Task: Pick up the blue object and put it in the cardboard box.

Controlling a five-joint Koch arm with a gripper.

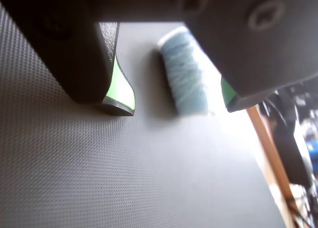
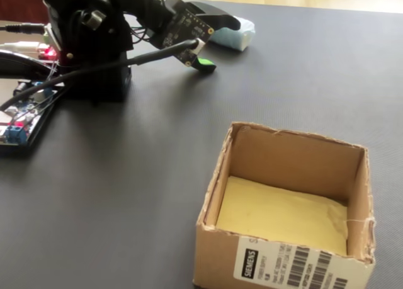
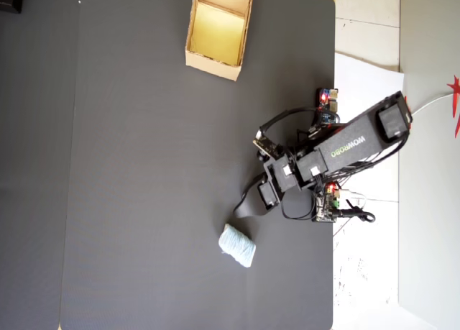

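The blue object (image 1: 185,71) is a pale blue ribbed lump lying on the dark mat. In the wrist view it sits in the gap between my two black, green-padded fingers, closer to the right one. My gripper (image 1: 177,105) is open, and neither finger visibly touches the lump. The fixed view shows the gripper (image 2: 220,45) at the far top, tilted down beside the blue object (image 2: 236,36). Seen from overhead, the gripper (image 3: 248,209) hangs just above the blue object (image 3: 237,245) in the picture. The cardboard box (image 2: 289,138) stands open and empty, far from the gripper; the overhead view has the cardboard box (image 3: 212,65) at the top.
The arm's black base (image 2: 94,43) stands at the mat's edge, with cables and a circuit board (image 2: 19,122) beside it. The dark mat (image 3: 144,186) ends close to the blue object, with white floor (image 3: 366,287) beyond.
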